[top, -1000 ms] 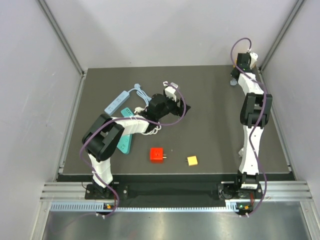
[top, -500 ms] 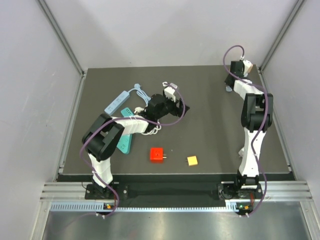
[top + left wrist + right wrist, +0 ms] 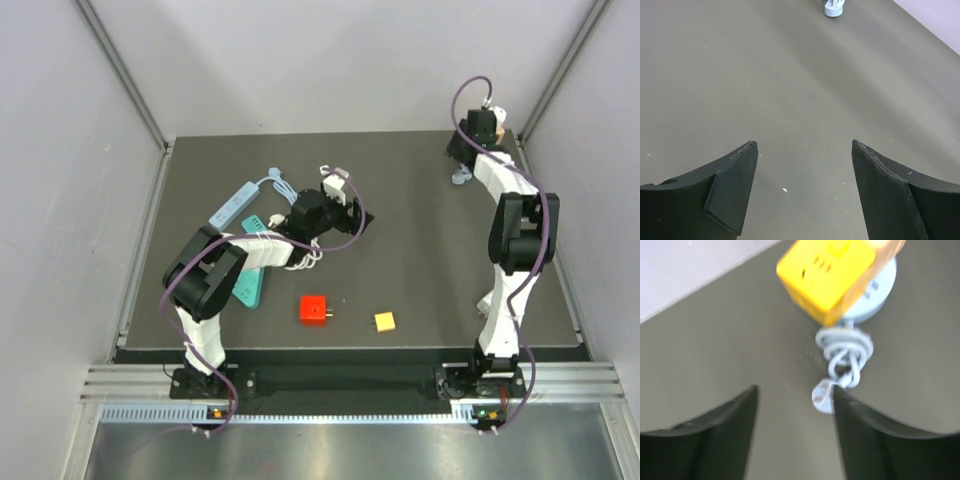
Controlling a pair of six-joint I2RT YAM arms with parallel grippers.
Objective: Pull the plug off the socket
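dark table [image 3: 430, 260] fills the scene; left gripper [image 3: 804, 145] sits over the table, fingers spread wide, nothing between them. right gripper [image 3: 795, 392] is at the far right corner, fingers also wide and empty, just short of the round pale-blue socket [image 3: 875, 300] with the yellow plug cube [image 3: 827, 275] sitting on it, markings too blurred to read. near the front, a red cube [image 3: 314, 308] and small yellow block [image 3: 385, 321]; a knotted white cord [image 3: 842, 352] lies before the socket.
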